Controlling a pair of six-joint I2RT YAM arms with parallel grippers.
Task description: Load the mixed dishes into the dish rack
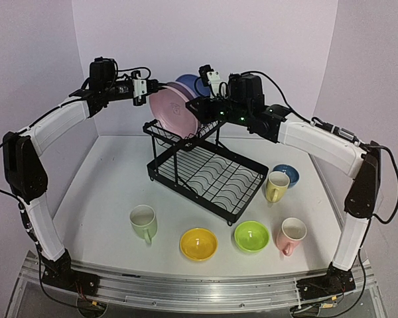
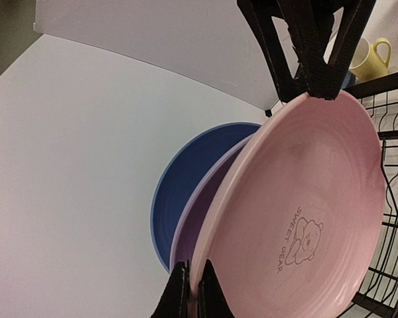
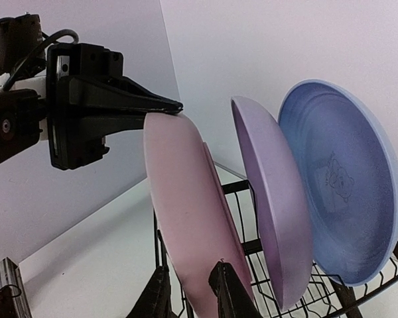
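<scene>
The pink plate [image 1: 174, 112] [image 2: 305, 199] [image 3: 186, 218] stands on edge over the upper shelf of the black dish rack [image 1: 205, 175]. My left gripper [image 1: 150, 93] [image 2: 194, 285] is shut on its left rim. Around the opposite rim my right gripper [image 1: 201, 110] [image 3: 191, 275] is closing, with one finger on each face. Behind the pink plate the lavender plate [image 3: 272, 199] [image 2: 199, 218] and the blue plate [image 3: 345, 179] [image 2: 186, 179] lean upright in the same shelf. The rack's lower tray holds nothing.
On the table in front of the rack are a light green mug [image 1: 144, 222], a yellow bowl [image 1: 198, 243], a lime bowl [image 1: 251, 236] and a pink mug [image 1: 291, 235]. A yellow mug [image 1: 276, 186] and a blue bowl [image 1: 286, 173] sit right of the rack.
</scene>
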